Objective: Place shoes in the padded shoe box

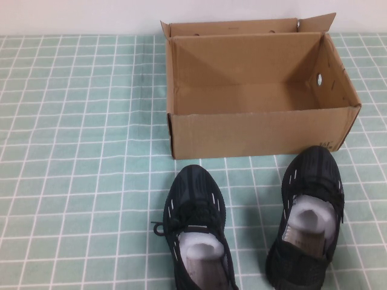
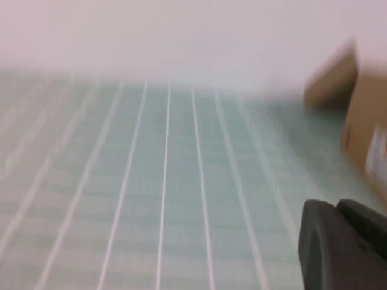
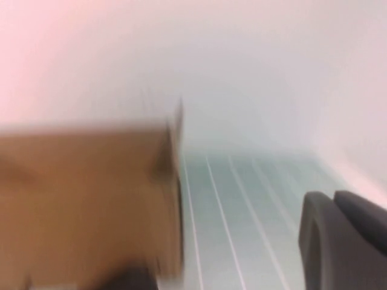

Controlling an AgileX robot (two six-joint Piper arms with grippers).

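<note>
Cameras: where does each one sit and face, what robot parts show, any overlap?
High view: raised on the robot's side, angled down at the shoe box, two black sneakers before it; no arms visible.
Left wrist view: low over the checked cloth; left gripper part at the edge.
Right wrist view: faces the box; right gripper part shows.
All three share the box.

Legible text: none. Shoe box [image 1: 260, 134], front wall, lower right corner: small dark print, too small to read. Same box in left wrist view [image 2: 370, 145]: pale label patch, blurred, unreadable. Shoes [image 1: 199, 235]: white dash marks only, no lettering or brand visible
</note>
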